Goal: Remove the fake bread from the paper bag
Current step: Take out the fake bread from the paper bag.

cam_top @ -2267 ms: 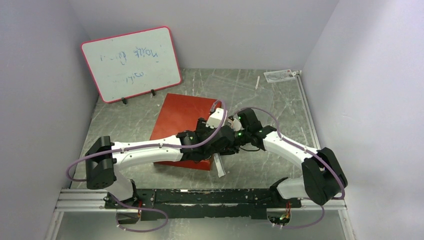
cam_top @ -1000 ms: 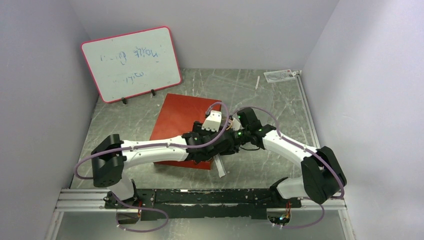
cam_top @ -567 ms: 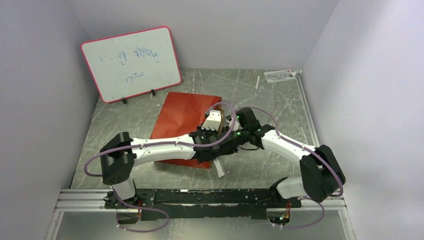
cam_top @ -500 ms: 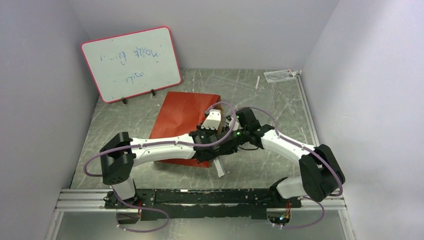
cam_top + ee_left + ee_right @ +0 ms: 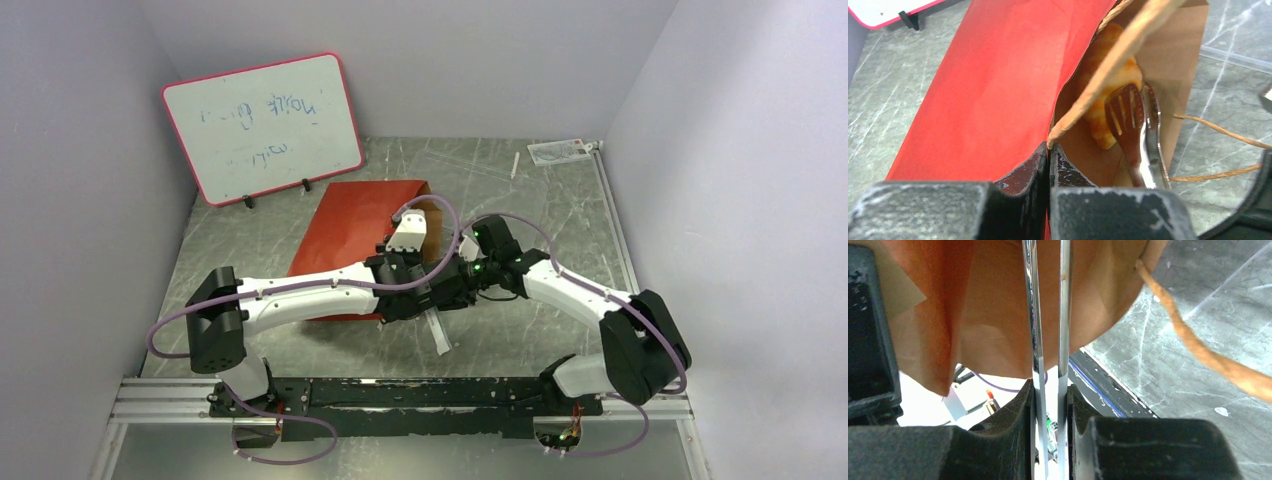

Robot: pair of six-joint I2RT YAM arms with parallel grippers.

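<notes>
Near the middle of the table (image 5: 540, 190), the paper bag (image 5: 345, 220) is being held lying on its side, with its red outside upward and its brown mouth turned toward the right arm. Its upper mouth edge, at the foot of a looped handle (image 5: 1118, 55), is being pinched by the left gripper (image 5: 1049, 150), whose fingers are pressed together on the paper. Just inside the mouth, a golden-orange piece of the fake bread (image 5: 1128, 75) is being cradled by the brown inner wall. Metal tweezers (image 5: 1064, 315) are being clamped by the right gripper (image 5: 1050, 390), its fingers tight against both blades. Their slotted tips are being held inside the bag, touching or just beside the bread; which cannot be told. A whiteboard (image 5: 262, 125) is being propped up at the back left.
</notes>
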